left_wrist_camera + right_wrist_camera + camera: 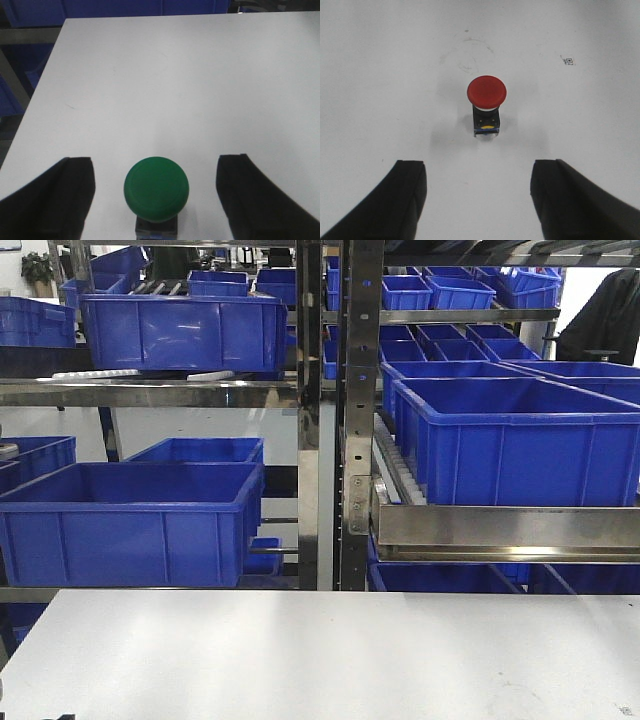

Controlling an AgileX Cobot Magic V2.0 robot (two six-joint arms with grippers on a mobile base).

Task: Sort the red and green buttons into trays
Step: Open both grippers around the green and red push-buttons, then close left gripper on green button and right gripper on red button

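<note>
**Left fingers wide, green button between them**

Green-capped and upright, the button stands on the white counter between the two dark left fingers and touches neither. Its blocky body is cut off by the lower edge of the view. The right fingers are spread a little less wide and hold nothing. The red button stands upright on the counter ahead of them, apart from both tips. Beyond the counter's far edge, blue crates sit on a metal rack.

The white table bears a green-capped button, a red-capped button and perhaps a tiny printed marker.
</note>
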